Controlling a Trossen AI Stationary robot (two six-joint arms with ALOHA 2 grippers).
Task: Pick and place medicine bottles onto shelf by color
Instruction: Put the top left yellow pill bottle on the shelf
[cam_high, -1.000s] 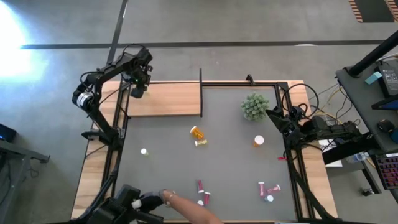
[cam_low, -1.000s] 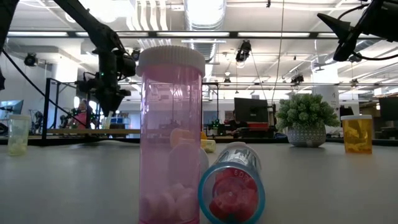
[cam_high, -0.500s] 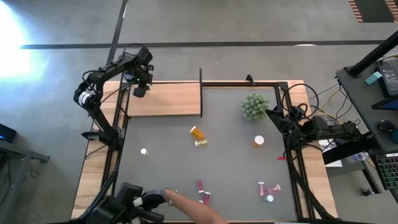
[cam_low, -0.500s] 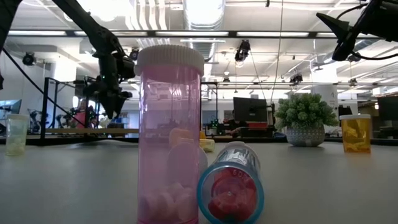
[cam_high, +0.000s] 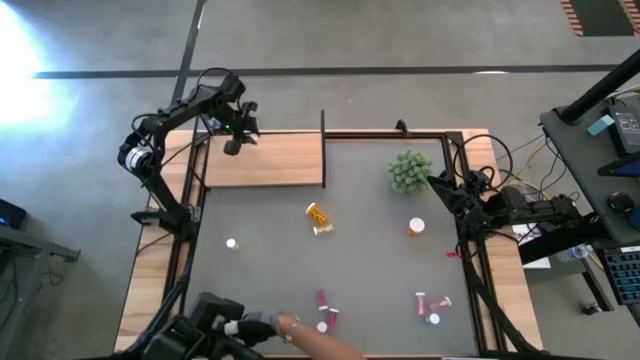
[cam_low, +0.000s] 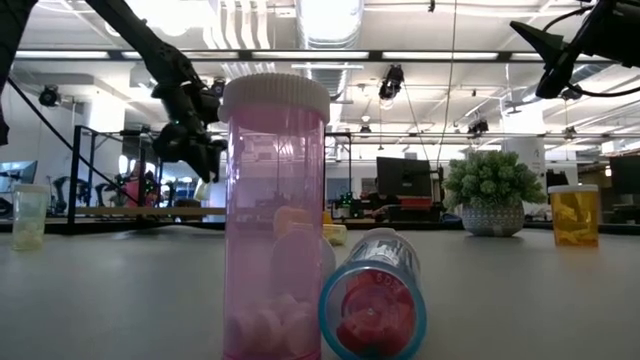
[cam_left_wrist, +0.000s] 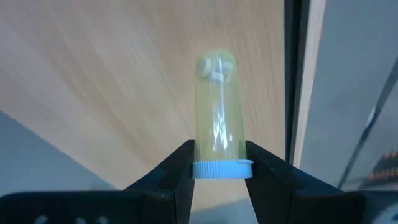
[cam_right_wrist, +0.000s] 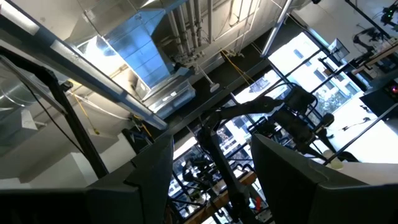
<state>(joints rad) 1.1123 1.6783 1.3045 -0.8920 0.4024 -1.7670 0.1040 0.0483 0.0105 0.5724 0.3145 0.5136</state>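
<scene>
Bottles lie scattered over the grey mat (cam_high: 270, 270) of the worktop, while one yellowish bottle (cam_left_wrist: 216, 112) is up in the air: the left claw (cam_left_wrist: 219, 163) pinches it just above its light-blue cap, and the bottle points out over the pale wooden shelf (cam_high: 280, 160). Seen from above, that claw (cam_high: 238, 128) hangs over the shelf's far left part, and the low view shows it raised well above the board. The right claw (cam_right_wrist: 211, 168) is spread and holds nothing; its arm waits at the right edge of the worktop, beside the small green plant (cam_high: 409, 171). On the mat, an orange bottle (cam_high: 317, 214) lies near the middle with a small pale one just beside it, another orange bottle (cam_high: 416, 228) stands upright further right, and a small white-capped bottle (cam_high: 232, 244) stands alone on the left side. Near the front edge are three bottles (cam_high: 326, 312) close together and three more (cam_high: 431, 304) to the right. In the low view a tall pink bottle (cam_low: 275, 215) stands upright with a red one (cam_low: 372, 305) lying on its side, touching it. A person's hand (cam_high: 300, 332) reaches in at the front edge of the mat.
</scene>
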